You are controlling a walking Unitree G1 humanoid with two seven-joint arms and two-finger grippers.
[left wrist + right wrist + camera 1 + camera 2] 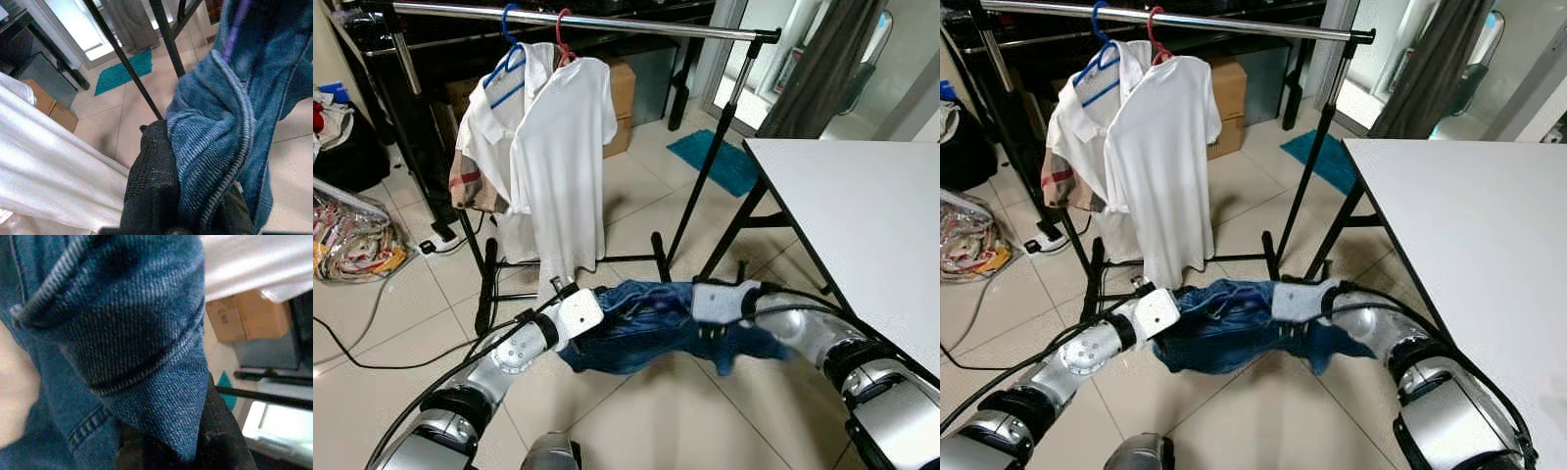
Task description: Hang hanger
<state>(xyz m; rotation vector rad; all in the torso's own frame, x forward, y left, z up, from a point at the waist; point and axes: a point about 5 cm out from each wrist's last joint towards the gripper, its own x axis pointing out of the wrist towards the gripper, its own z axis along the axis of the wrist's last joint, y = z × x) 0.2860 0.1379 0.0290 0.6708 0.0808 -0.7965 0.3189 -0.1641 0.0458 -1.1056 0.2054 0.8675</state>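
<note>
Both grippers are clamped on a denim garment (646, 328) slung low between them: the left gripper (597, 315) pinches one end, the right gripper (690, 311) the other, its long axis lying crosswise. The clothes rail (607, 22) runs parallel, ahead and well above, bare beyond the white shirts (558, 166), nearer the right arm.

Shirts (558, 147) on rail (578, 20), table (862, 215) right

Both arms reach inward low over the tiled floor (1234, 411), holding a bunched denim garment (1234, 328) stretched between them. The left gripper (1167, 311) and right gripper (1285, 302) seem buried in its folds. Behind, two white shirts (1160, 166) hang from the clothes rack (1195, 22), beside a white table (1469, 225).
</note>
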